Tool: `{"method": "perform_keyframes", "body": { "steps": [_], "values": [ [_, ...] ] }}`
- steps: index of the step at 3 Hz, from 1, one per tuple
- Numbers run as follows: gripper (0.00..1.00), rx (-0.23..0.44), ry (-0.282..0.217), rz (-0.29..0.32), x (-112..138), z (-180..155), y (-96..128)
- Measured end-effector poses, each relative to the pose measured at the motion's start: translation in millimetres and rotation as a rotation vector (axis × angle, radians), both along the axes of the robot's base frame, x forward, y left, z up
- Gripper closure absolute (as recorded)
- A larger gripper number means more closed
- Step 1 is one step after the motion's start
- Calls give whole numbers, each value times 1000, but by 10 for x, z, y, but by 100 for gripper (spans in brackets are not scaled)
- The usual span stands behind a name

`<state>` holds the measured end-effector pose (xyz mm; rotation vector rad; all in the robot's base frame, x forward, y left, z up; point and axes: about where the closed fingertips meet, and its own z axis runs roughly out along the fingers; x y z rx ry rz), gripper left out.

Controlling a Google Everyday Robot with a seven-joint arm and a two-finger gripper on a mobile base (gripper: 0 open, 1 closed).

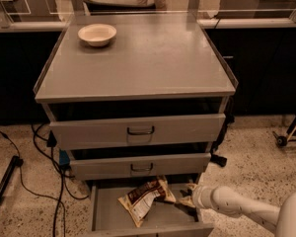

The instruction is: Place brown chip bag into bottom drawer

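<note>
Grey cabinet (138,73) w/ bowl (97,34) on top: brown chip bag (144,200) lies inside open bottom drawer (108,215), gripper (185,201) just beside it, grip can't tell. Prob nearly done; retract remains.

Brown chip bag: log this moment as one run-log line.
item: brown chip bag lying in bottom drawer | drawer: open | gripper: inside drawer, right of bag | contact: cannot tell

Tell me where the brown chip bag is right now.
The brown chip bag lies in the open bottom drawer, low centre of the camera view, under the middle drawer, with the gripper just right of it in the picture.
</note>
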<state>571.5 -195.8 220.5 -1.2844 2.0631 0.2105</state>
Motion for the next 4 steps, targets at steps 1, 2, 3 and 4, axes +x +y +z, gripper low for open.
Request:
{"method": "perform_keyframes", "body": {
  "steps": [1, 2, 3, 4],
  "values": [
    [73, -73, -23, -98, 153, 81, -477],
    [97, -200, -69, -219, 483, 53, -1203],
    [100, -385, -121, -362, 751, 282, -2232],
    [100, -382, -122, -362, 758, 278, -2208]
  ]
}}
